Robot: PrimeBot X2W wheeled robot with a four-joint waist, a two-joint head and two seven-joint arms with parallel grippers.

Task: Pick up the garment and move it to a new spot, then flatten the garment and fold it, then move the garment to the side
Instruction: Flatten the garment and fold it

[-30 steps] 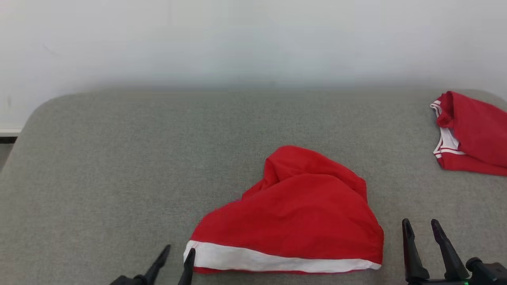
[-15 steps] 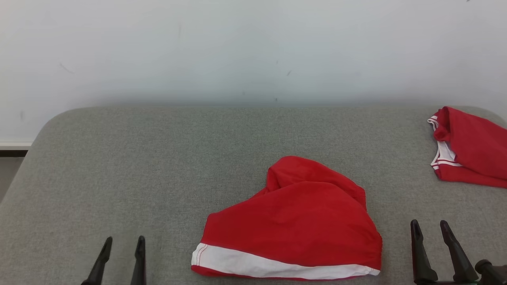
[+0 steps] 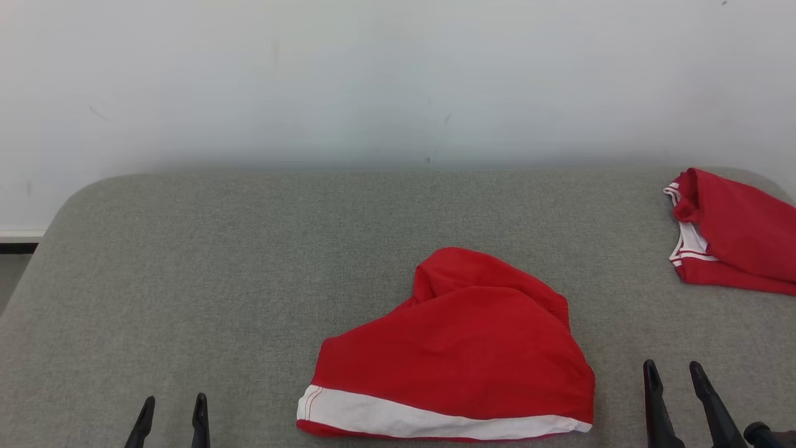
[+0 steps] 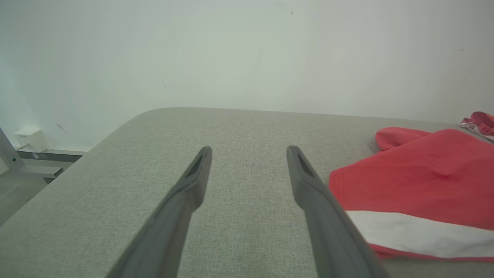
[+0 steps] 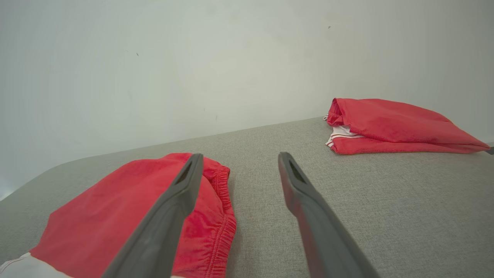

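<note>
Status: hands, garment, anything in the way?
Open, empty: left hand, right hand. Between them, red garment crumpled, untouched. Far right, second garment folded, out of the way.

Garment (image 3: 460, 348): red w/ white band along hem. 2nd garment (image 3: 737, 233), far right: red w/ white trim. Surface (image 3: 217, 261) grey fabric, wall (image 3: 373, 74) off-white, gripper fingers (image 3: 653, 404) dark.

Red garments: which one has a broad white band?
The middle garment, by the near edge; the folded garment at the far right shows only thin white trim.
</note>
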